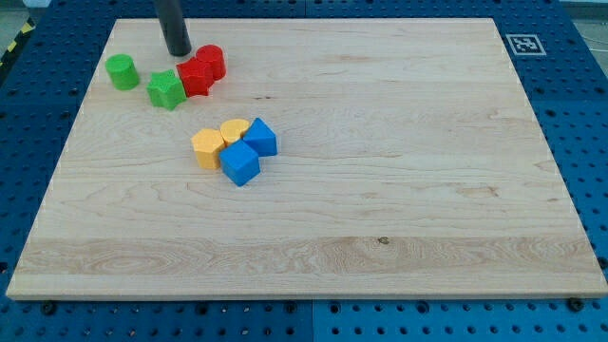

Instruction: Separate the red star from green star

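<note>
The arm's dark rod is coming down from the view's top edge, and my tip [178, 51] is resting on the wooden board [380, 190] just above the red star [195, 77], close to its upper-left side; whether it is actually touching the block cannot be told. The rig has no jaws or hand, only this bare rod, so nothing is being held. The red star is sitting in the board's upper-left part, pressed against the green star [165, 90] on its lower left and against a red cylinder [212, 62] on its upper right, the three forming a slanted row. A green cylinder [122, 72] is standing apart, further to the view's left. Lower down, nearer the board's middle, a separate cluster is lying together: an orange hexagonal block [207, 148], a yellow block [235, 131], and two blue blocks, one [260, 137] to the right and one [240, 163] below. A printed marker [523, 44] is showing at the board's upper-right corner.
</note>
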Robot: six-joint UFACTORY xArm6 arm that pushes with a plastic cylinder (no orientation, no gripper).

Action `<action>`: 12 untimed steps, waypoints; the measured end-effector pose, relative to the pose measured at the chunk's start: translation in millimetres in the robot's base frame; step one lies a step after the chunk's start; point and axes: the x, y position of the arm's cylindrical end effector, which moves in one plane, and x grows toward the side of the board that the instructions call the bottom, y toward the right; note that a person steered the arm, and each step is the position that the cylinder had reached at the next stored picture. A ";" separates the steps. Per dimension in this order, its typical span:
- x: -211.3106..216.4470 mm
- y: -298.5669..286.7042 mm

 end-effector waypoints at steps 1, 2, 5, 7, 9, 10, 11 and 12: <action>19.8 3.1; 32.0 6.4; 61.2 24.3; 71.1 43.1; 74.4 61.6; 77.1 71.3; 80.7 81.4; 86.1 91.6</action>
